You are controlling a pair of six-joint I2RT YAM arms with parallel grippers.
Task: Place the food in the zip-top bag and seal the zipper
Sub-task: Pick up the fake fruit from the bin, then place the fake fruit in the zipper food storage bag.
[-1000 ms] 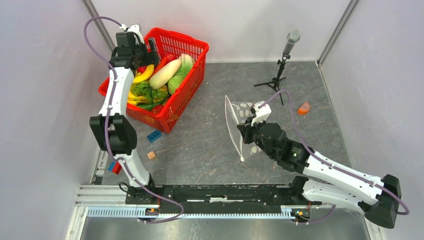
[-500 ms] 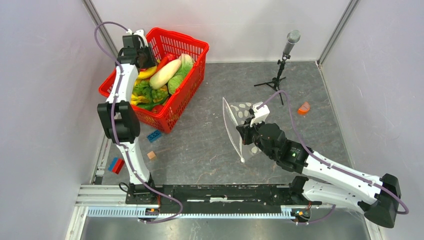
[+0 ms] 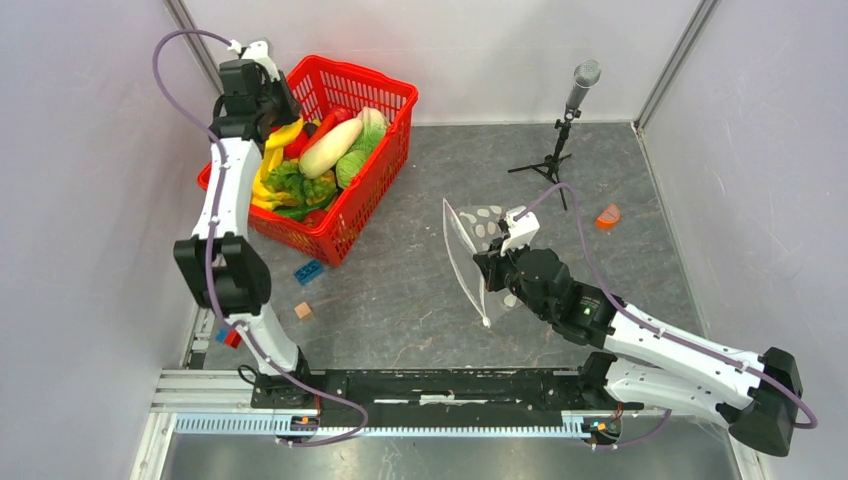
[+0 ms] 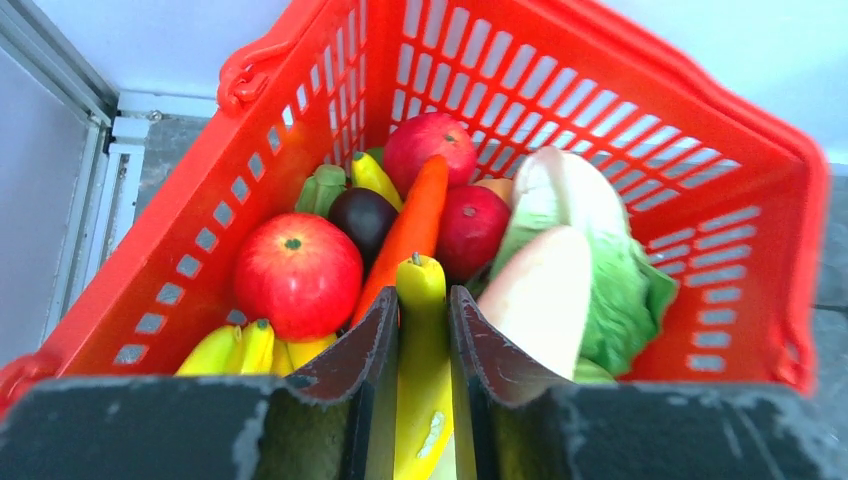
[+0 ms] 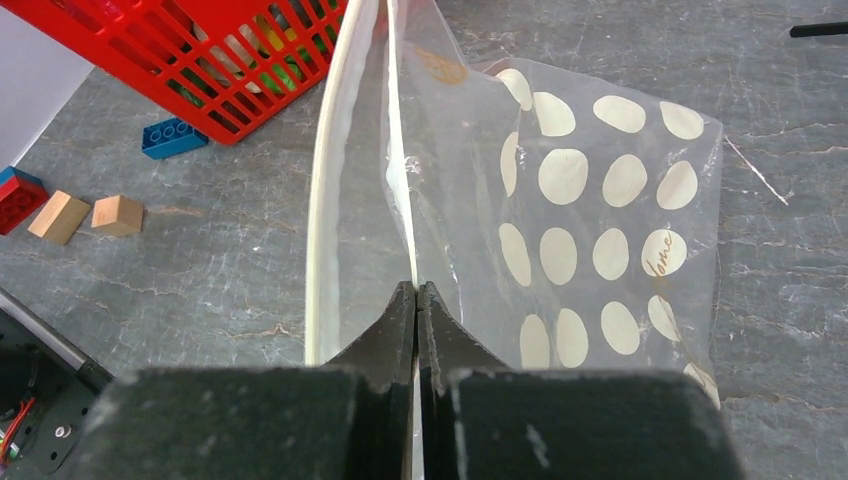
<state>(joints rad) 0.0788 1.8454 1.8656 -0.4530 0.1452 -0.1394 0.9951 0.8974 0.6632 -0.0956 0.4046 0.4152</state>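
red basket [image 3: 372,185], yellow banana [image 4: 421,310], clear bag [image 5: 600,200] with white dots, grey marbled table [image 5: 200,270]

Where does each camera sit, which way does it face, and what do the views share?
Top external: fixed above and behind, looking down on the table; left arm and right arm show, bases at the bottom.
Left wrist: on the left arm, facing down into the red basket; left claw grips a banana.
Right wrist: on the right arm, facing across the table; right claw pinches the dotted bag.
Shared: the basket shows in all three; the bag in top and right wrist.
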